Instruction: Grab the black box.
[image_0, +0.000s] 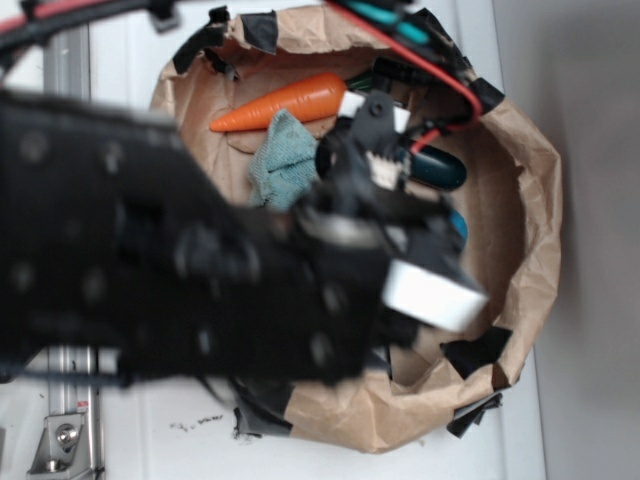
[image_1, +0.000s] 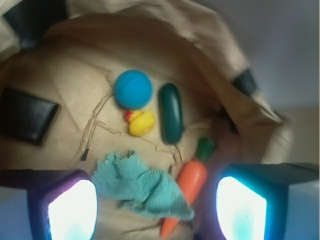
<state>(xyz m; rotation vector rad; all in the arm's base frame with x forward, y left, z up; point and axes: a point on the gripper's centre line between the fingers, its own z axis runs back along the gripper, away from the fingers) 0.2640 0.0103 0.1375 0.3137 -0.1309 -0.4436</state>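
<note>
Wrist view: black box (image_1: 26, 115) left of ball (image_1: 133, 89), apart.

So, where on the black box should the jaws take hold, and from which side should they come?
Probably from straight above, closing across the narrower width of the black box. It lies flat on the brown paper, so only its thin edges offer grip. It sits apart from the blue ball, leaving room. The gripper is open above the cloth, so it must shift toward the box first.

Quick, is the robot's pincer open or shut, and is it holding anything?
Pincer: open, holding nothing; the small flat glossy black box lies apart, untouched.
</note>
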